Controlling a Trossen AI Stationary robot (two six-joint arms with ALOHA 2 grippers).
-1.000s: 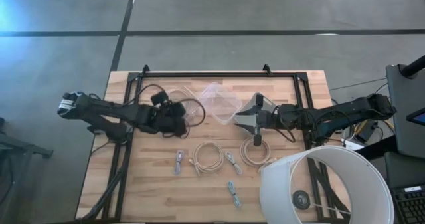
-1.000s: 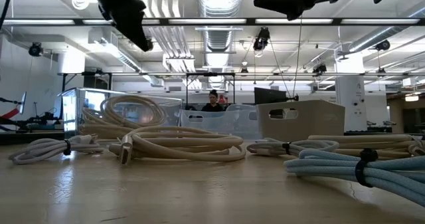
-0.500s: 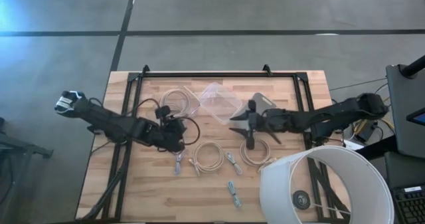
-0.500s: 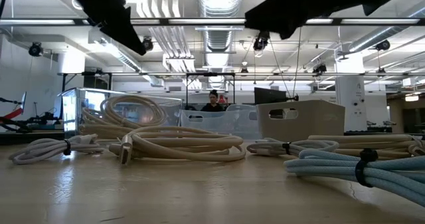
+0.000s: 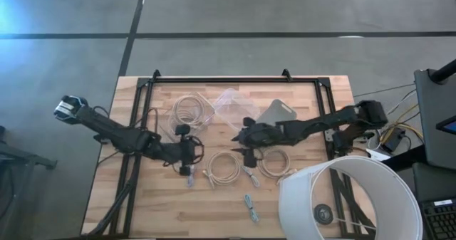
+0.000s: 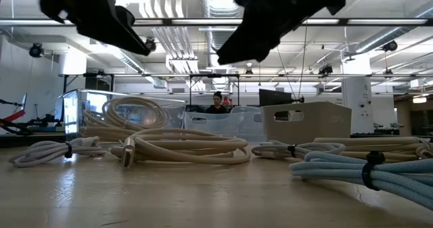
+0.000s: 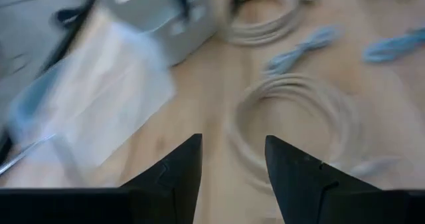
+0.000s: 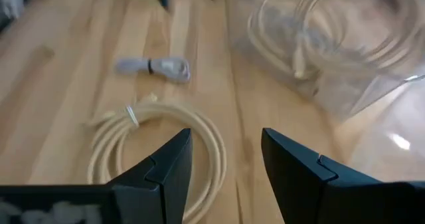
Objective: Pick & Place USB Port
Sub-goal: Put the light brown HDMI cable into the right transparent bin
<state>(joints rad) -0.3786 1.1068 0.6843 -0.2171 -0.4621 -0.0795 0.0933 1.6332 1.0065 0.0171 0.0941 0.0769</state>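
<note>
Several bundled USB cables lie on the wooden table. Two cream coils (image 5: pixel 224 167) (image 5: pixel 271 162) and three small grey-blue bundles (image 5: pixel 192 174) (image 5: pixel 249 174) (image 5: pixel 251 206) rest flat on it. Another cream coil sits inside a clear container (image 5: pixel 190 112). My left gripper (image 5: pixel 187 153) hovers open just beyond the leftmost grey-blue bundle; its wrist view shows a cream coil (image 7: pixel 292 117) ahead of the open gripper (image 7: pixel 232 141). My right gripper (image 5: pixel 243 139) hovers open over the table between the two cream coils; its wrist view (image 8: pixel 226 134) shows a cream coil (image 8: pixel 159 144) and a grey-blue bundle (image 8: pixel 156 66).
An empty clear container (image 5: pixel 236 106) and a grey-white tray (image 5: pixel 276 112) stand at the far middle of the table. A big white round tub (image 5: pixel 349 197) overhangs the near right corner. A black frame (image 5: pixel 221 80) runs along the far edge. People and benches show in the room behind.
My left gripper has moved from over the clear container toward the near edge and now hovers by the small grey-blue bundle, uncovering the coil in the container. My right gripper has moved left and slightly nearer, from the grey-white tray to above the cream coils. No cable has moved.
</note>
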